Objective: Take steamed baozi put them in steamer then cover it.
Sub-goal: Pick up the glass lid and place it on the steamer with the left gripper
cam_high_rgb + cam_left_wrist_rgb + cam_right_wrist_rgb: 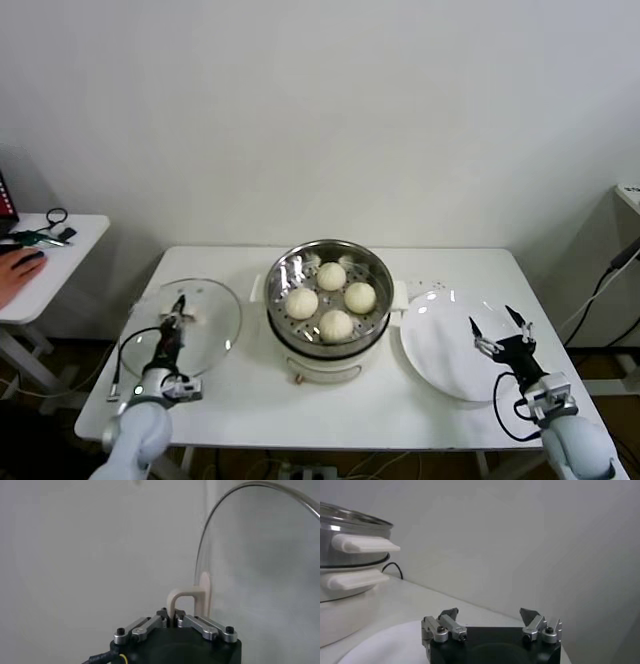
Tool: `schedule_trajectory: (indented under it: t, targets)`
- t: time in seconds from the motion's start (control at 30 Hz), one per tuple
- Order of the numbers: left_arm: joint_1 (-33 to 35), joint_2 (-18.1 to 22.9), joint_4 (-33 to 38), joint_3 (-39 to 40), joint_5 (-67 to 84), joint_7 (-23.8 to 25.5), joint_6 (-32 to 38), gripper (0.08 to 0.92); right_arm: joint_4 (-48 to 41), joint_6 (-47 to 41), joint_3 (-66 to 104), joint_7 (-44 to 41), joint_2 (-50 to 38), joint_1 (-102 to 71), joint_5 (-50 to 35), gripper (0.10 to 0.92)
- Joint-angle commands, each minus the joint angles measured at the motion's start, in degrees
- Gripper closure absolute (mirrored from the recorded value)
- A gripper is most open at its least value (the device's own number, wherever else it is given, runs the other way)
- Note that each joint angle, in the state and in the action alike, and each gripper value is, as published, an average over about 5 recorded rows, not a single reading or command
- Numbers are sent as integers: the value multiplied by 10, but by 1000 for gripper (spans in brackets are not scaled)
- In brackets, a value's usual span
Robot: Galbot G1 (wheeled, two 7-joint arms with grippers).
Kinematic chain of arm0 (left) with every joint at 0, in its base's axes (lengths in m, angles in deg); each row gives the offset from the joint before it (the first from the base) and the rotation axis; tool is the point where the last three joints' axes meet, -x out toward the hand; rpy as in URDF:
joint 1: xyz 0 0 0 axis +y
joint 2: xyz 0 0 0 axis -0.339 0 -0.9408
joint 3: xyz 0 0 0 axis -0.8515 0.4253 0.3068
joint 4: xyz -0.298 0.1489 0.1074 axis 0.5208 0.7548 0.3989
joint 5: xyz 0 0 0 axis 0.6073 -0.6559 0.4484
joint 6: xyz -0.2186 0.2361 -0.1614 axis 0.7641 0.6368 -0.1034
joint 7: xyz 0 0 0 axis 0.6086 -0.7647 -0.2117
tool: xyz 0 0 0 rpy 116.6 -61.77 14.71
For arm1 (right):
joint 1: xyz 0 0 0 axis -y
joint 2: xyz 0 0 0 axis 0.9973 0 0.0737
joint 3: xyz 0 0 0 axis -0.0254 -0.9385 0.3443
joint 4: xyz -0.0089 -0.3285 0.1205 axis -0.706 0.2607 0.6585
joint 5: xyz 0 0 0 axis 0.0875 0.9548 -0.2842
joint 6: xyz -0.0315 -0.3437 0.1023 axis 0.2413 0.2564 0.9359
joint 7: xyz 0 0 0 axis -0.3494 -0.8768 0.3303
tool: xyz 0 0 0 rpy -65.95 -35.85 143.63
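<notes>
Several pale baozi (pixel 331 297) lie on the perforated floor of the shiny steamer (pixel 283 266) at the table's middle. The clear glass cover (pixel 215 330) is held up above the table to the steamer's left. My left gripper (pixel 177 311) sits over the cover's centre, shut on its cream-white handle (pixel 176 600); the glass rim (pixel 210 525) curves beyond it. My right gripper (pixel 503 330) hangs open over the white plate (pixel 440 340), with nothing between its fingers. The steamer's side handles (pixel 362 544) show in the right wrist view.
A white plate lies right of the steamer near the table's right edge. A small side table (pixel 70 260) with scissors and a person's hand stands at far left. A dark cable (pixel 610 280) hangs at the right.
</notes>
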State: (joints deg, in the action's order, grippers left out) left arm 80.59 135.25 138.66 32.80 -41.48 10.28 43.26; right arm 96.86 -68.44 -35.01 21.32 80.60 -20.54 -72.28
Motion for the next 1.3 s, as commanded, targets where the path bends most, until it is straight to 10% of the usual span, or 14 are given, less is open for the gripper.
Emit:
schedule_trajectory:
  t: [0.03,0.4,0.67,0.97,1.3]
  targets:
    - [113,-66,247,-4,33,34,-168,850,-8,1,-4,0,-3,9,6,203]
    - [96,-138,367,97,54,75,-274,850,-29,-2,-27,7,-7,40,23,203]
    - [-77,-174,351,302,28,164,-357,850,-40,-5,-43,19,2,64,35,203]
    - [-259,-66,263,462,-67,279,-373,850,-40,-7,-28,26,10,59,41,203]
    - [-255,87,165,483,-176,329,-373,850,-38,1,9,18,13,32,41,203]
